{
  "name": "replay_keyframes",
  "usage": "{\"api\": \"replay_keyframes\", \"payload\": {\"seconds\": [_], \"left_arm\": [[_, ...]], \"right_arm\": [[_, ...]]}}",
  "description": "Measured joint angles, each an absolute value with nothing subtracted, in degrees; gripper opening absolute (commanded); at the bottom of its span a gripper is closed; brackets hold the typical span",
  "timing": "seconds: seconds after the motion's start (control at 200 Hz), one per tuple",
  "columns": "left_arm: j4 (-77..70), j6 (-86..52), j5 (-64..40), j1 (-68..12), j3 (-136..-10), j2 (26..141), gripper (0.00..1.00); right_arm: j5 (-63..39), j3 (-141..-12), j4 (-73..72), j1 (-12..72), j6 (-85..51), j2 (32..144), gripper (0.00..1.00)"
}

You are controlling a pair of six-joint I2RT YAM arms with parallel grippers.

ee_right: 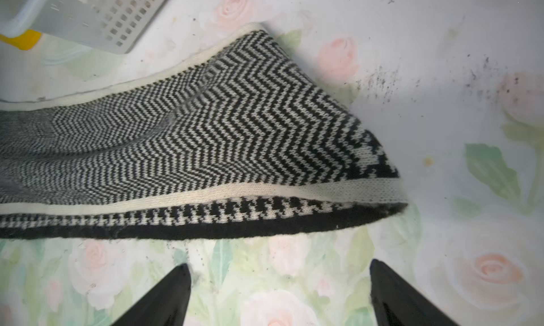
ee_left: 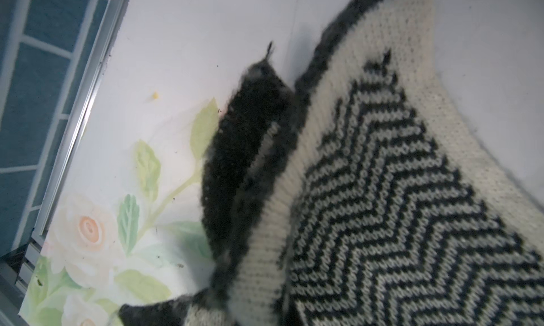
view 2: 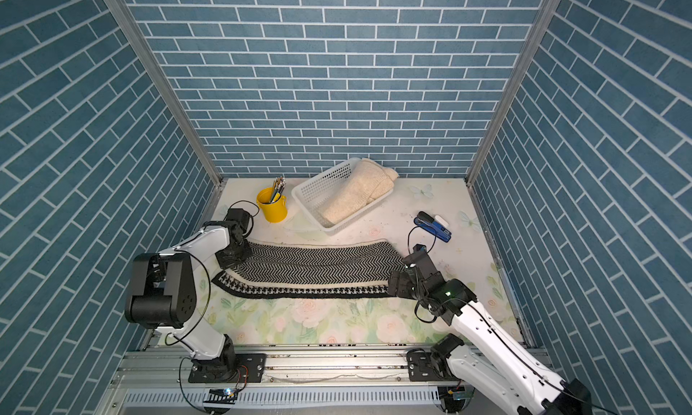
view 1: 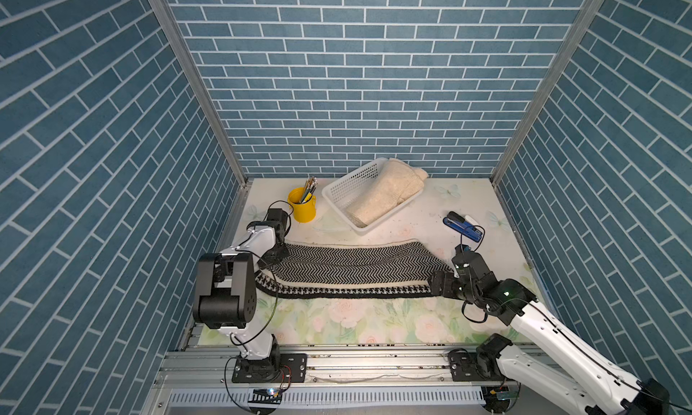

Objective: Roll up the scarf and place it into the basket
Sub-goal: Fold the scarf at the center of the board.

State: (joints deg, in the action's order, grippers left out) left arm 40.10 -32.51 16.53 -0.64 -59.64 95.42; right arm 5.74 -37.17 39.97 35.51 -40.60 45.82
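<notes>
The basket (view 1: 346, 192) stands at the back of the floral table cover (view 1: 374, 321), set at an angle, with a cream knit roll (view 1: 385, 197) lying in it and poking over its far rim. The scarf (view 1: 352, 270) is outside the basket, spread flat just in front of it. It is a long black-and-white zigzag knit with a cream stripe, a houndstooth band and a black edge, and it is not yet rolled.

The left gripper (view 1: 274, 258) sits at the scarf's end on the basket's left and is clenched. Its fingers are hidden, but the left wrist view shows the black edge (ee_left: 241, 151) bunched and lifted, so it appears to pinch the fabric.

The right gripper (ee_right: 279, 264) hangs at the other end, its jaws spread wide over the bare cover just short of the scarf's black border, holding nothing.

A yellow bucket (view 1: 302, 207) of pencils stands just left of the basket. A blue stapler (view 1: 462, 227) lies well to the basket's right; the pale patch on its side is too small to read.
</notes>
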Motion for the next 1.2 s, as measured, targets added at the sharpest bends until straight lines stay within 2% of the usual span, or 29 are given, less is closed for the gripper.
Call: {"api": "replay_keyframes", "payload": {"seconds": [0.12,0.22,0.335,0.44,0.505,0.565,0.61,0.645,0.73,0.83,1.1,1.13,1.2], "left_arm": [[39.94,-32.51,16.32,-0.64,-59.64,95.11,0.0],[39.77,-32.47,16.16,-0.64,-59.46,94.72,0.0],[39.66,-32.4,15.97,-0.64,-59.29,94.06,0.0],[39.48,-32.32,15.64,-0.64,-59.2,94.02,0.0],[39.42,-32.32,15.53,-0.64,-59.2,94.02,0.0],[39.33,-32.29,15.51,-0.64,-59.18,94.02,0.0],[39.33,-32.29,15.49,-0.64,-59.18,94.02,0.0],[39.31,-32.29,15.49,-0.64,-59.18,94.02,0.0],[39.29,-32.29,15.49,-0.64,-59.16,94.02,0.0],[39.29,-32.29,15.49,-0.64,-59.16,94.02,0.0],[39.29,-32.29,15.49,-0.64,-59.16,94.02,0.0],[39.27,-32.29,15.49,-0.64,-59.16,94.02,0.0],[39.27,-32.29,15.49,-0.64,-59.16,94.02,0.0]], "right_arm": [[4.99,-38.11,34.5,30.44,-39.72,49.71,0.94],[4.21,-40.64,28.27,23.31,-36.51,58.13,0.82],[3.01,-44.05,21.69,15.33,-31.66,68.07,0.54],[1.23,-47.64,17.04,11.2,-27.9,77.23,0.17],[-0.36,-49.12,14.59,10.68,-26.15,82.43,0.07],[-2.28,-49.95,13.17,10.7,-25.15,86.26,0.05],[-4.1,-50.46,12.32,10.7,-24.25,88.92,0.08],[-5.45,-50.52,11.79,10.7,-23.86,90.32,0.16],[-8.91,-50.06,10.87,10.7,-22.98,92.12,0.43],[-12.95,-49.74,9.93,10.72,-22.02,92.27,0.53],[-19.44,-47.2,8.29,14.04,-21.08,92.4,0.47],[-19.81,-46.72,8.32,14.94,-20.99,92.4,0.41],[-20.43,-45.67,8.27,17.17,-20.62,92.4,0.15]]}}
